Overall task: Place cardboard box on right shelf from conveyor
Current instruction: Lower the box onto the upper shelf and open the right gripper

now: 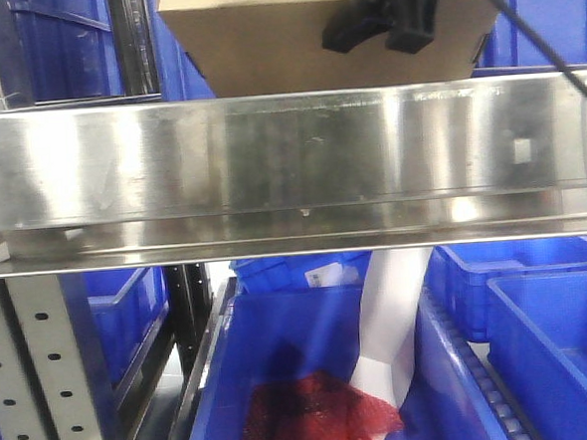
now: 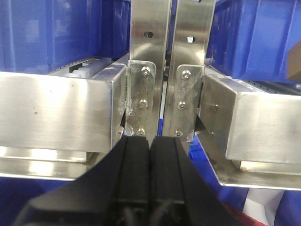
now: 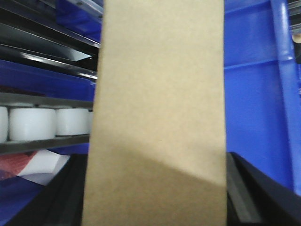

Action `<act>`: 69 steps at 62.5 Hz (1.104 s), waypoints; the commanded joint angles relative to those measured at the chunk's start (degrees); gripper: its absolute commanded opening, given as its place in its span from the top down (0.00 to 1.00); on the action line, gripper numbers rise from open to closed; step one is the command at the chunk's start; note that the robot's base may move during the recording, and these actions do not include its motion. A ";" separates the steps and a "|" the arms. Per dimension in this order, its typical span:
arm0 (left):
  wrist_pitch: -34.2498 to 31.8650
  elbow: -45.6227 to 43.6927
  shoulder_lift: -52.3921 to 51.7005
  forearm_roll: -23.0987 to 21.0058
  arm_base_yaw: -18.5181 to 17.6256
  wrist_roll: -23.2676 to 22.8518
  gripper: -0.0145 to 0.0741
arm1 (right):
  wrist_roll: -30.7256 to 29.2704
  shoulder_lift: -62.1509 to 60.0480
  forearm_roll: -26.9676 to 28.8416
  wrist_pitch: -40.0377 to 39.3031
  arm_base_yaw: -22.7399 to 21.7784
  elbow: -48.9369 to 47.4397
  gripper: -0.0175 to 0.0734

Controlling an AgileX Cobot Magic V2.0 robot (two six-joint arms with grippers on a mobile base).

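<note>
The tan cardboard box [image 1: 262, 37] fills the top of the front view, just above the right shelf's broad steel lip [image 1: 290, 160]. Whether it rests on the shelf I cannot tell. My right gripper [image 1: 391, 24] is shut on the box from the near side. In the right wrist view the box [image 3: 157, 94] stands between the black fingers [image 3: 63, 197], filling the gap of the right gripper [image 3: 155, 193]. My left gripper [image 2: 149, 141] is shut on nothing, its pads pressed together in front of two steel uprights [image 2: 148, 70]. The conveyor is out of view.
Blue plastic bins [image 1: 555, 334] sit below and behind the shelf. One lower bin [image 1: 280, 330] holds a red mesh bag [image 1: 311, 418] and a white sheet [image 1: 395, 323]. White rollers [image 3: 33, 123] run at the left of the right wrist view. A perforated grey upright [image 1: 54, 374] stands at lower left.
</note>
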 commanded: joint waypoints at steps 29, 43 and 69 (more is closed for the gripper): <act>-5.19 -0.21 -0.69 -0.37 -0.29 -0.29 0.97 | 4.18 -1.51 4.71 -5.85 -0.45 -2.41 0.14; -5.19 -0.21 -0.69 -0.37 -0.29 -0.29 0.97 | 4.18 -2.74 7.47 -5.67 -0.27 -2.41 0.14; -5.19 -0.21 -0.69 -0.37 -0.29 -0.29 0.97 | 4.34 -10.36 16.68 1.69 2.09 -2.41 0.14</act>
